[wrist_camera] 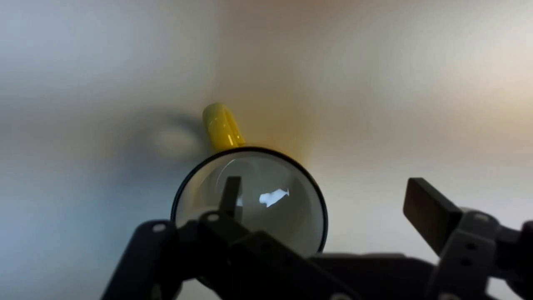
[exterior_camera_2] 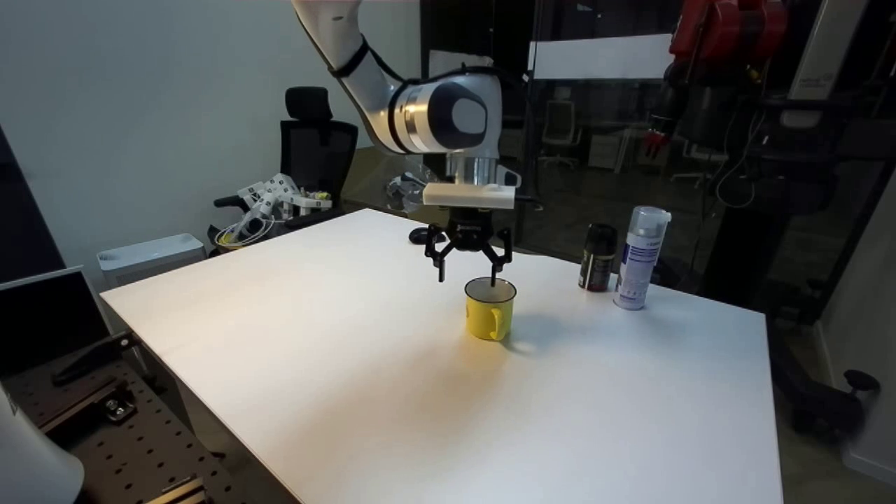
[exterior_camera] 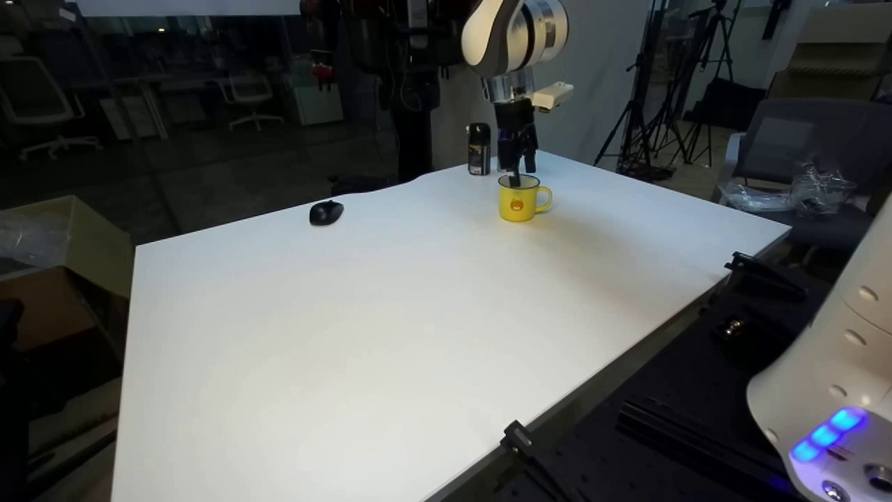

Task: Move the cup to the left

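Observation:
The yellow cup [exterior_camera: 514, 206] stands upright on the white table in both exterior views [exterior_camera_2: 484, 319]. It has a dark-edged rim, a pale inside and a side handle. In the wrist view the cup [wrist_camera: 270, 216] is seen from above, its handle pointing up the picture. My gripper [exterior_camera_2: 467, 281] is open above it and also shows in an exterior view [exterior_camera: 523, 178]. One finger is over the cup's mouth, its tip near rim level; I cannot tell how deep it reaches. The other finger is outside the cup. In the wrist view the gripper [wrist_camera: 325, 180] holds nothing between its fingers.
A dark can [exterior_camera: 479, 149] stands near the table's edge, also in an exterior view [exterior_camera_2: 597, 257]. Beside it is a taller spray can [exterior_camera_2: 640, 259] with a clear cap. A black mouse [exterior_camera: 325, 213] lies at the table edge. The white table [exterior_camera: 334, 335] has clamps along one side.

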Action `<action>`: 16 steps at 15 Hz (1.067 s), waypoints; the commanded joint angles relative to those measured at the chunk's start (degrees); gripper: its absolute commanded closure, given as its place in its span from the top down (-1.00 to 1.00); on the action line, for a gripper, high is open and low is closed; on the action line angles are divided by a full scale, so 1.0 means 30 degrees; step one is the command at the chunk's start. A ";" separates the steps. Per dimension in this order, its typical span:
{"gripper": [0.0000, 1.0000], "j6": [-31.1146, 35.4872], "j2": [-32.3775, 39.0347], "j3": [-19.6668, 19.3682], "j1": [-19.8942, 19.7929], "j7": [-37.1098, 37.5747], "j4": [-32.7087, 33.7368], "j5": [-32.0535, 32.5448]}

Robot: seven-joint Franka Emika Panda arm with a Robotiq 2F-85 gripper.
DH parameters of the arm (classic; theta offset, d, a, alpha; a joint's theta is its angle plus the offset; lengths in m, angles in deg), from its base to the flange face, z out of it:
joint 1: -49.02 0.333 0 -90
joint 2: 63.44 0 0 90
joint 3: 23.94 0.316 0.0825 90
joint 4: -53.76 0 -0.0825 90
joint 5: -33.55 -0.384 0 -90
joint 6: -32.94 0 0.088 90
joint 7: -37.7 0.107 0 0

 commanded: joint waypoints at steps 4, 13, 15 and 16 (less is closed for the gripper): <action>1.00 -0.0075 0.0508 0.0461 -0.0384 -0.0527 0.0601 0.0408; 1.00 0.2012 0.2022 0.0725 -0.0367 -0.0924 0.1596 0.0875; 0.50 0.2148 0.2389 0.0836 -0.0366 -0.0966 0.1888 0.0886; 0.48 0.2292 0.2517 0.0856 -0.0339 -0.0969 0.1974 0.0926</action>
